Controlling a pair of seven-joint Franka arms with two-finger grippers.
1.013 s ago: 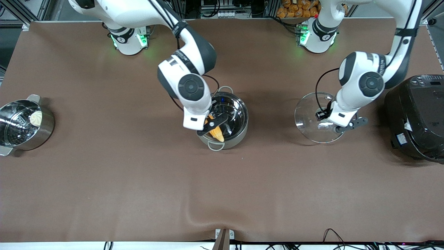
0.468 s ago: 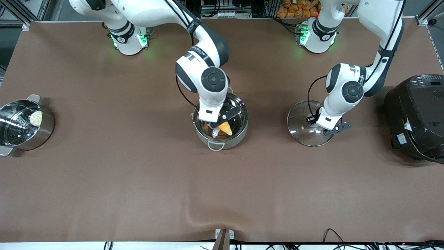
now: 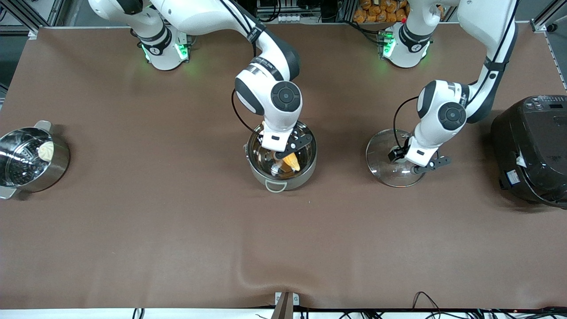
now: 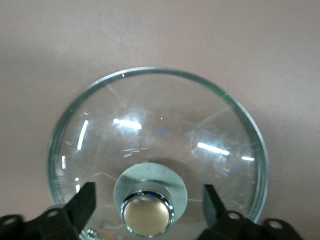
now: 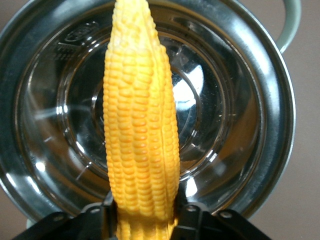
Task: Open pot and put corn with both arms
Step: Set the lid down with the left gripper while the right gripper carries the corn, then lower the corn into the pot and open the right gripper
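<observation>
The shiny steel pot (image 3: 283,180) stands open at the table's middle. My right gripper (image 3: 288,155) is shut on the yellow corn cob (image 3: 293,162) at its thick end and holds it up over the open pot. In the right wrist view the corn (image 5: 140,125) is over the pot's inside between my right gripper's (image 5: 145,216) jaws. The glass lid (image 3: 382,155) rests on the cloth toward the left arm's end. My left gripper (image 3: 414,166) sits over it, open. In the left wrist view my left gripper (image 4: 148,200) straddles the copper-toned knob (image 4: 148,215) of the lid (image 4: 160,125) without touching it.
A steel pot with a perforated insert and a white item (image 3: 31,159) stands at the right arm's end of the table. A big black rice cooker (image 3: 531,150) stands at the left arm's end, close to the lid. The brown cloth has a fold near the front edge (image 3: 248,270).
My right gripper carried the corn from the pot's rim to over its middle and lower. My left gripper brought the lid down onto the cloth, slightly toward the pot.
</observation>
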